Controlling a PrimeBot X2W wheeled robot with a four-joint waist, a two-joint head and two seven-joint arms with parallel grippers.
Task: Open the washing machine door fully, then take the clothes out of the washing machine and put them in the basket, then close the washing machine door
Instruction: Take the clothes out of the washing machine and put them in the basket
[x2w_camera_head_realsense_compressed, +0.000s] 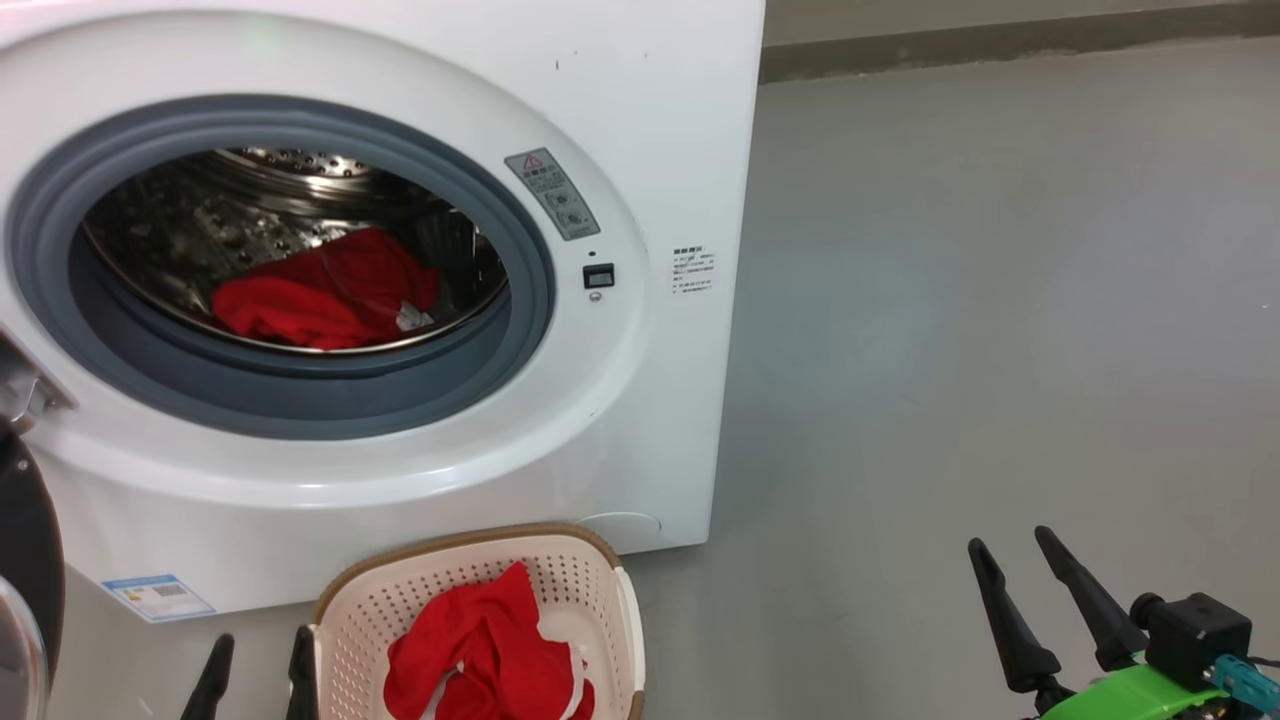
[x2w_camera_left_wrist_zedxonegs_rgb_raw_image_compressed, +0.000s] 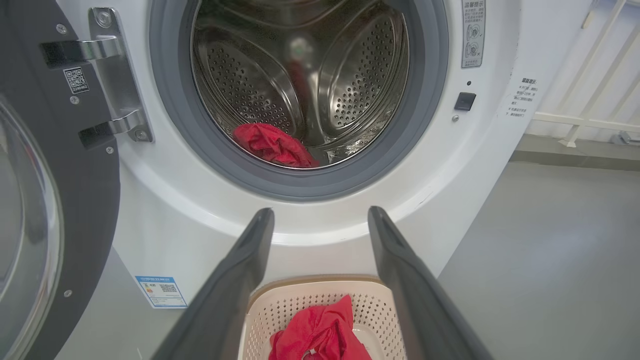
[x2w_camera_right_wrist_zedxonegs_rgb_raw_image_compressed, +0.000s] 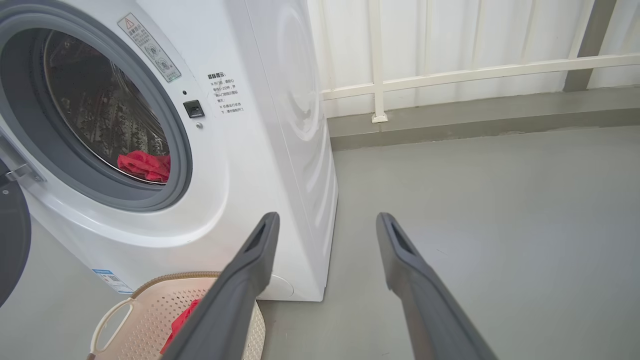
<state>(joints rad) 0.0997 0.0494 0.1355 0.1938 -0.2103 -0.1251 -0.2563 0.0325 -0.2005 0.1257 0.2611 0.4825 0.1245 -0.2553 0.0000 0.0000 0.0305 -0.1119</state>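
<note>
Our left pincer (x2w_camera_left_wrist_zedxonegs_rgb_raw_image_compressed: 320, 215) is spread wide and empty just below the mouth of the washing machine (x2w_camera_head_realsense_compressed: 650, 150), over the basket (x2w_camera_head_realsense_compressed: 450, 548) that holds one red garment (x2w_camera_head_realsense_compressed: 480, 650). The clothes (x2w_camera_head_realsense_compressed: 320, 295) in the drum (x2w_camera_left_wrist_zedxonegs_rgb_raw_image_compressed: 360, 75) lie ahead of and above it, low at the drum's front, the heap bunched in just part of the mouth. Our right pincer (x2w_camera_head_realsense_compressed: 1012, 545), equally wide and empty, hangs over floor (x2w_camera_head_realsense_compressed: 1000, 300) well off the machine's right side, so we judge the left nearer. The washing machine door (x2w_camera_left_wrist_zedxonegs_rgb_raw_image_compressed: 90, 200) stands swung out at the machine's left, and only the lower lip of the grey rubber ring (x2w_camera_head_realsense_compressed: 300, 400) lies between.
</note>
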